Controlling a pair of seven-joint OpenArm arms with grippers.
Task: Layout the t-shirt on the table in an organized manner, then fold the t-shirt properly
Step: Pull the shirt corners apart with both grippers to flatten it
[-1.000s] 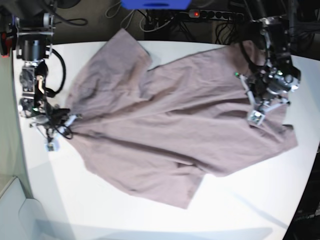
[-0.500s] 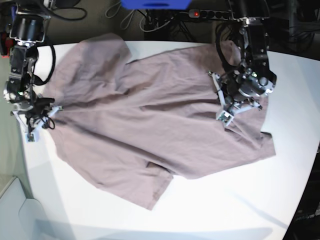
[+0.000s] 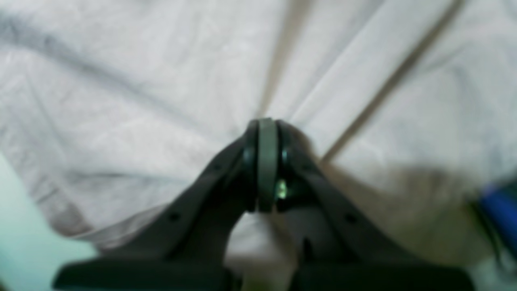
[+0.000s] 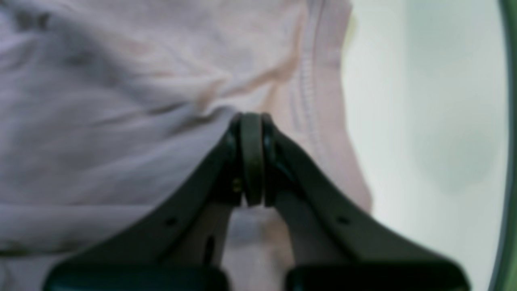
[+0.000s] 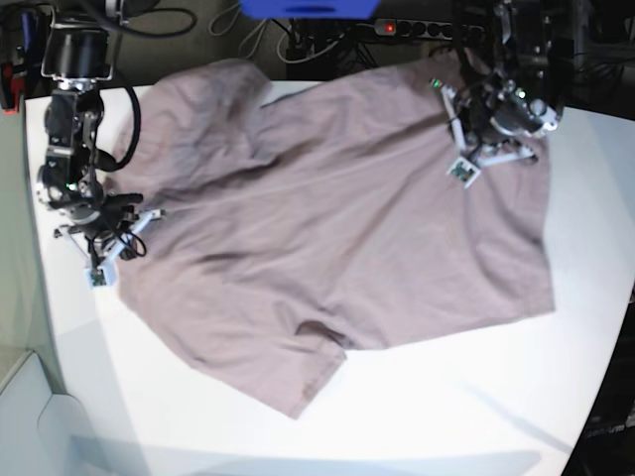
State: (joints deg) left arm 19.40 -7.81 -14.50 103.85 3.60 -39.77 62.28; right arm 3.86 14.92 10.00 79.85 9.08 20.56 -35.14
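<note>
White table (image 5: pixel 476 416), dark cabling behind. Both my grippers, left (image 3: pixel 264 133) and right (image 4: pixel 251 125), stay clamped on the t-shirt (image 5: pixel 337 228), now pulled farther back and flatter.

Dark clutter behind a bright surface

Beyond the far edge lies a dim floor strewn with black cables (image 5: pixel 298 45). A power strip (image 5: pixel 422 30) with a lit red switch sits beside a blue object (image 5: pixel 308 8). A pale bin (image 5: pixel 22 416) stands at lower left
</note>
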